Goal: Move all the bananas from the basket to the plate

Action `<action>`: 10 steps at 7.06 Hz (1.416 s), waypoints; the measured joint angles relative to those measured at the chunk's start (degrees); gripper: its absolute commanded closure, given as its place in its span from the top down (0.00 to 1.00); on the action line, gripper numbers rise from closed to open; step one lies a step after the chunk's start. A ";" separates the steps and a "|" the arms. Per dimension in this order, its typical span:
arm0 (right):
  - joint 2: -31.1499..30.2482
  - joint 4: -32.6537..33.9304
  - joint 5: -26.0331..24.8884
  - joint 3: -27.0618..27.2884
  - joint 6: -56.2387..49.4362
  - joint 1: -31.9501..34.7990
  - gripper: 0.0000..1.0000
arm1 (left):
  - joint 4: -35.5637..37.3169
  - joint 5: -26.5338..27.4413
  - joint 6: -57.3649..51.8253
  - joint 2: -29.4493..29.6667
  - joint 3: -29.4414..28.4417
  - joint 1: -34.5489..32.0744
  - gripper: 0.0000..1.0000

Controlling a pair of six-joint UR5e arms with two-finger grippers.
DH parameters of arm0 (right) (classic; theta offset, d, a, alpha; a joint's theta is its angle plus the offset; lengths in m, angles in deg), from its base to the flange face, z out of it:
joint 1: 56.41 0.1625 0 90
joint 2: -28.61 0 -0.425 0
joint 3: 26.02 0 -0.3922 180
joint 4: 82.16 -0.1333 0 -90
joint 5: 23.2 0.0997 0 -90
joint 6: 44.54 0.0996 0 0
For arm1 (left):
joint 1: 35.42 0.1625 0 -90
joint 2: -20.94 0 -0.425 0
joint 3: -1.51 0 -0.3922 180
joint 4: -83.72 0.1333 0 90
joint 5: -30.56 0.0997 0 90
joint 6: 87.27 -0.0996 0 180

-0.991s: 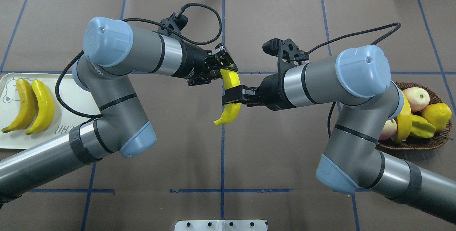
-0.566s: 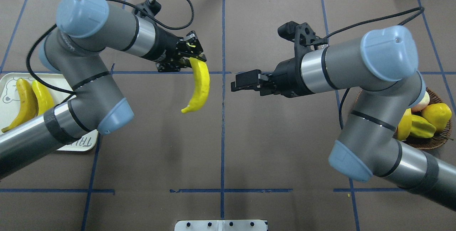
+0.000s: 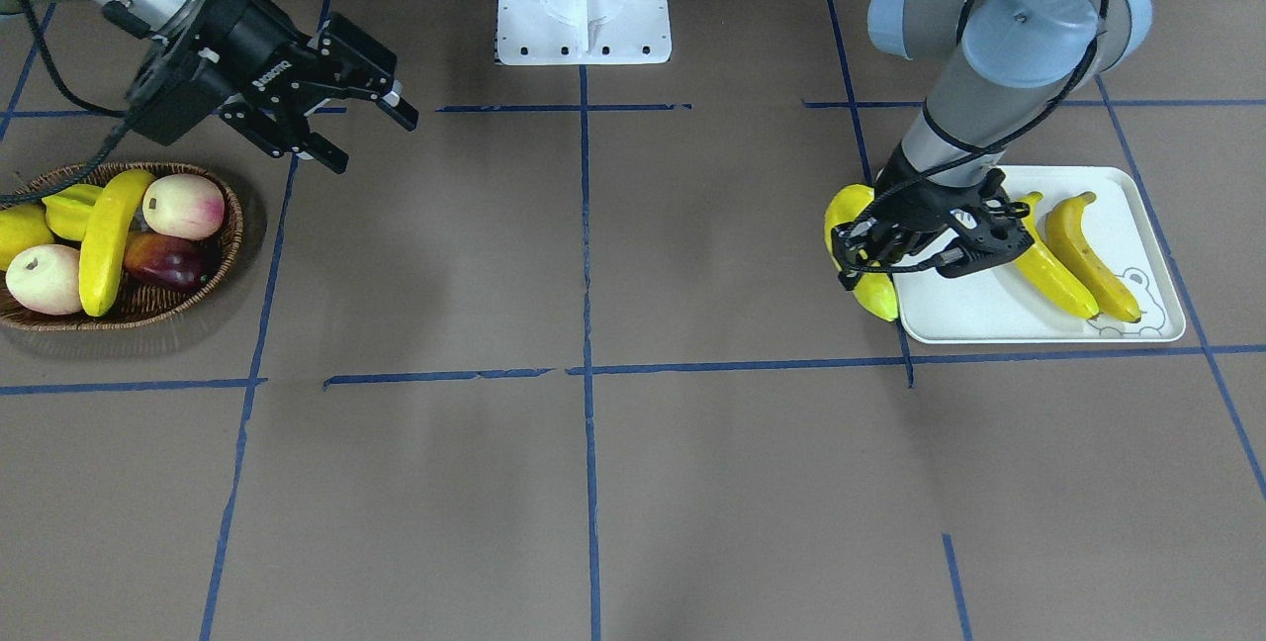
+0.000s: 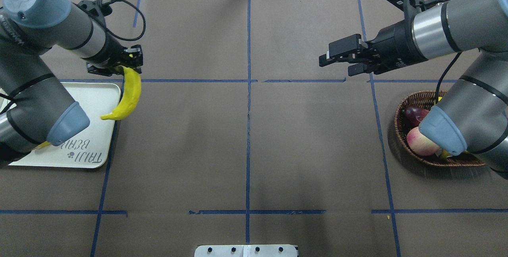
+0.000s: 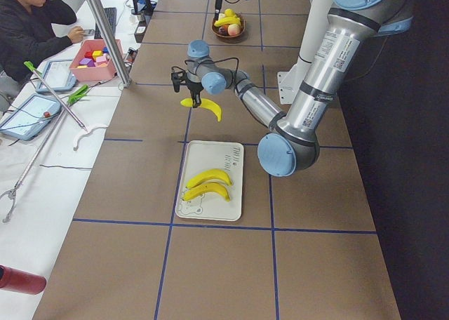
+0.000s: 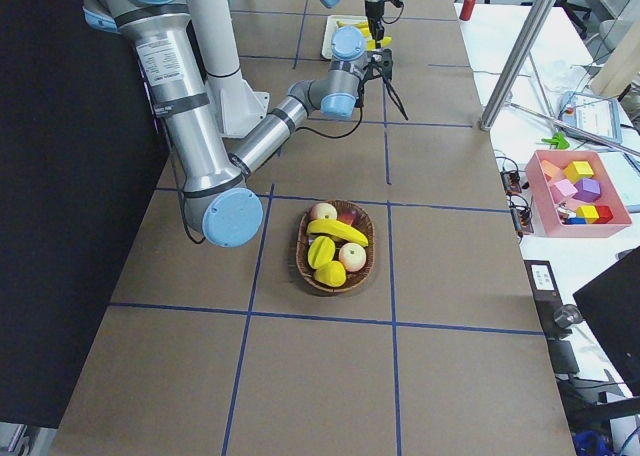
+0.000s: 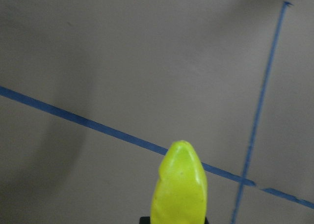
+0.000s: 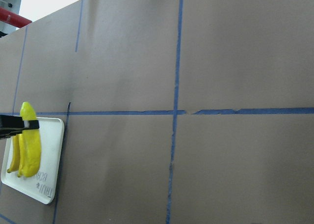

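**Left hand (image 4: 133, 63) brings a banana to the plate's edge while the right hand hangs empty near the basket**

The left hand is pinching the held banana (image 4: 127, 93) partway along its length, so the fruit hangs free above the near corner of the plate (image 4: 99, 102), not yet over its middle. Two bananas (image 3: 1073, 260) already lie side by side on the plate. The right hand (image 4: 335, 62), fingers spread, hangs above the tabletop (image 4: 246, 150) near the basket (image 3: 227, 226), where one last banana (image 3: 107, 240) rests among other fruit (image 3: 183, 206). Letting go here would likely drop the glossy banana on the rim or the tabletop, where it could skid away. The off-centre grip also lets it swing or slip in transit.
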 measured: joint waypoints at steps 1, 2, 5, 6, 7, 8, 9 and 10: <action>-2.33 0.02 0.48 0.02 -2.09 1.38 1.00 | 1.40 1.83 -4.26 -3.95 1.01 -0.25 0.00; -5.11 0.04 0.66 0.03 -4.82 2.66 1.00 | 1.89 3.80 -7.00 -6.79 1.04 -0.38 0.00; -12.17 0.02 0.73 -0.07 -12.08 5.89 1.00 | 2.17 8.18 -10.91 -10.70 0.40 -0.49 0.99; -13.24 0.01 0.77 -0.11 -13.04 6.24 1.00 | 2.12 9.36 -11.98 -11.57 0.31 -0.49 1.00; -13.82 0.00 0.78 -0.13 -13.42 6.35 1.00 | 1.94 10.12 -12.66 -12.12 0.27 -0.48 1.00; -14.54 0.00 0.79 -0.17 -14.05 6.47 1.00 | 1.77 10.53 -13.01 -12.41 0.31 -0.44 1.00; -15.48 0.00 0.84 -0.20 -15.25 6.69 1.00 | 1.70 10.65 -13.10 -12.48 0.55 -0.41 1.00; -16.76 -0.02 0.96 -0.22 -16.47 6.94 1.00 | 1.68 10.58 -13.09 -12.42 1.03 -0.42 1.00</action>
